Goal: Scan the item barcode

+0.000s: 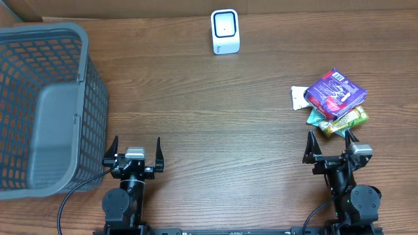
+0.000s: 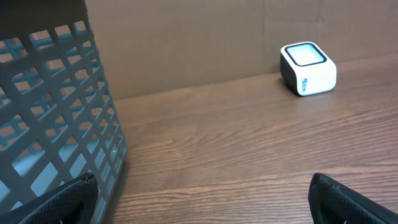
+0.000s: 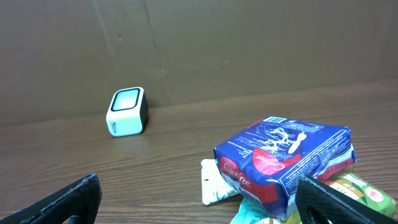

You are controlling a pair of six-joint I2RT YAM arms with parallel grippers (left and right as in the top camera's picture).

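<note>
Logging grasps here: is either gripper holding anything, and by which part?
Nothing is held. The left gripper and right gripper both stand open and empty; the purple packet lies ungripped.

The table (image 1: 215,117) is brown wood-grain, smooth, faintly sheened; the basket (image 1: 91,98) at its left edge is matt grey plastic lattice; the scanner (image 1: 225,31) glossy white plastic; the purple packet (image 1: 336,93) crinkled shiny film.
</note>
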